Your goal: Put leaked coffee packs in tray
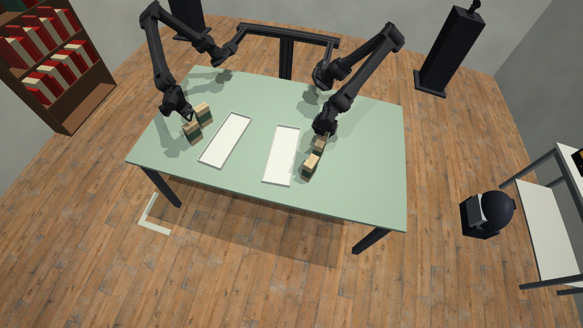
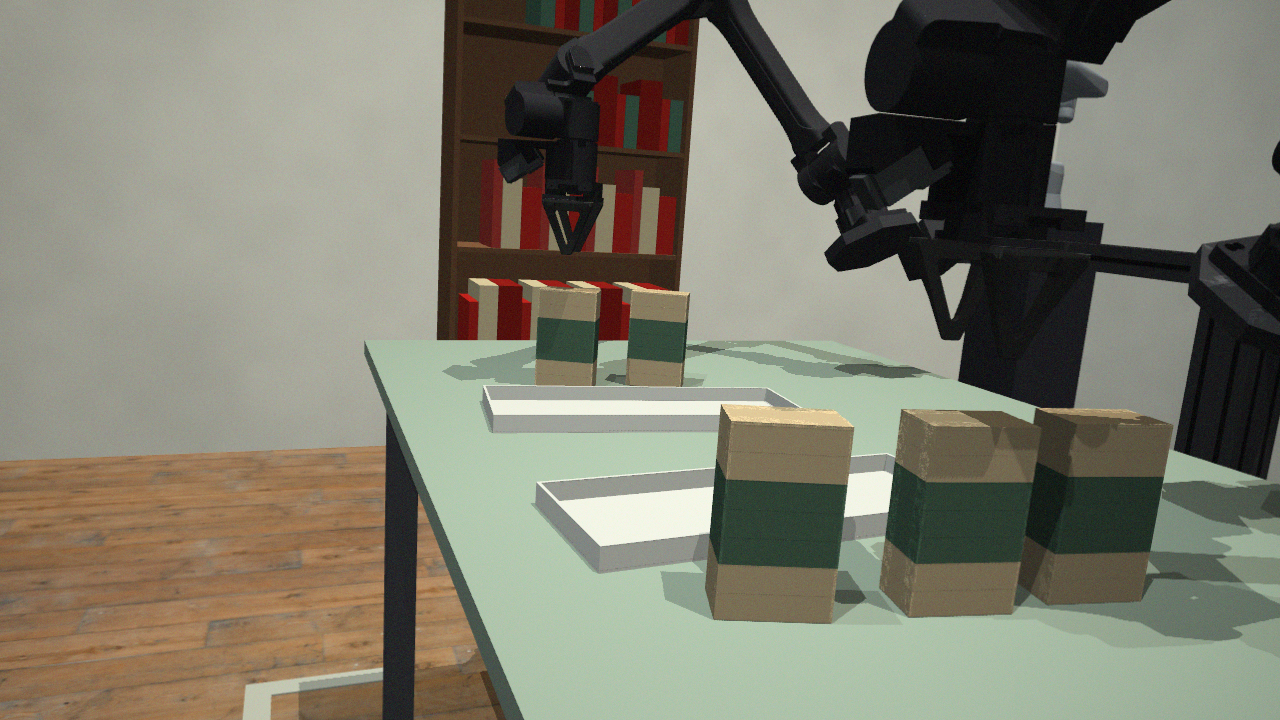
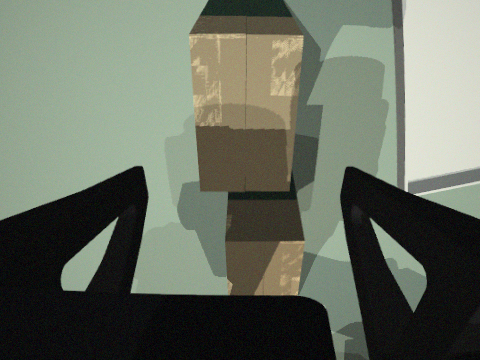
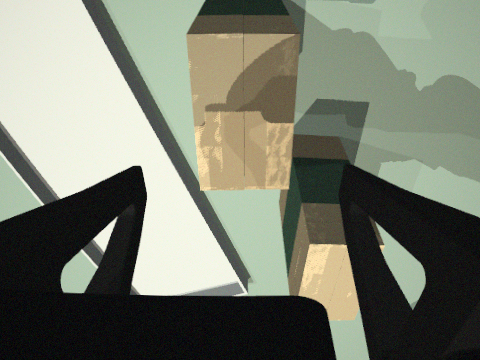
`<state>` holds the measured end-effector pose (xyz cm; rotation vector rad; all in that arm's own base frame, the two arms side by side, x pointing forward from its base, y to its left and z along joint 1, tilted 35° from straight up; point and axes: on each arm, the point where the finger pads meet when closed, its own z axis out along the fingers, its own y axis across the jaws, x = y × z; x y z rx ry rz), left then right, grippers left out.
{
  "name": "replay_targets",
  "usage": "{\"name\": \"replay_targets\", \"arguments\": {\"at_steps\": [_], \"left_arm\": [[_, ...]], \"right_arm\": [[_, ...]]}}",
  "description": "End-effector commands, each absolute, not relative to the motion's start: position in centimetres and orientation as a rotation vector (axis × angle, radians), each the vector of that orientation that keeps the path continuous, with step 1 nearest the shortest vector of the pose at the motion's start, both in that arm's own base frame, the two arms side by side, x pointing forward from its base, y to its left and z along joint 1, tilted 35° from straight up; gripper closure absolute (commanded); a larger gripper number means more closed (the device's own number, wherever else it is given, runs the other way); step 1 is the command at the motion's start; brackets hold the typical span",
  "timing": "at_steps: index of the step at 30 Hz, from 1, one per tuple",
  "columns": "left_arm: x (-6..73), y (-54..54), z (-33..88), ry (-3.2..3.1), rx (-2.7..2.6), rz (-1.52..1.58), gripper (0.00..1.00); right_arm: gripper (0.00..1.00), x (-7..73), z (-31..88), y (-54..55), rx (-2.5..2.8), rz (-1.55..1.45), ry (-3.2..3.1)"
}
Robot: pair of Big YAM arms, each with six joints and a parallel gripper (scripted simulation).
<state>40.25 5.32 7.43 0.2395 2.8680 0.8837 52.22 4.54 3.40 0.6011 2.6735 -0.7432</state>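
Note:
Five tan and green coffee packs stand upright. The front (image 1: pixel 192 132) (image 2: pixel 566 338) (image 4: pixel 245 75) and rear pack (image 1: pixel 203 115) (image 2: pixel 657 338) (image 4: pixel 325 275) stand beside one tray (image 1: pixel 224 140) (image 2: pixel 581 423) (image 4: pixel 60 75). The front (image 1: pixel 310 163) (image 2: pixel 778 519), middle (image 1: pixel 319 145) (image 2: pixel 966 519) (image 3: pixel 245 80) and rear pack (image 2: pixel 1096 510) (image 3: pixel 265 220) stand beside the other tray (image 1: pixel 281 155) (image 2: pixel 635 519) (image 3: pixel 442 100). My right gripper (image 4: pixel 242 180) (image 2: pixel 570 248) is open and empty above the first pair. My left gripper (image 3: pixel 244 181) (image 2: pixel 980 344) is open and empty above the gap between the middle and rear packs. Softness cannot be seen.
Both trays are empty and lie side by side between the two pack groups on the green bench (image 1: pixel 358 171). The packs in each group stand close together. A black frame (image 1: pixel 289 34) rises behind the bench, and a bookshelf (image 1: pixel 48 53) stands off to one side.

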Motion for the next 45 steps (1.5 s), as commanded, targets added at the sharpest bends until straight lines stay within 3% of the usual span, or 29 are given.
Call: {"name": "replay_targets", "arguments": {"at_steps": [1,45], "left_arm": [[40.9,5.2,8.1,2.851,0.234,0.878,0.24],[40.3,8.0,4.2,2.879,0.234,0.887,0.24]], "right_arm": [[0.24,53.0,4.2,5.0,0.598,-0.728,2.66],[0.24,52.8,-1.9,0.9,0.601,-0.759,2.687]]}}
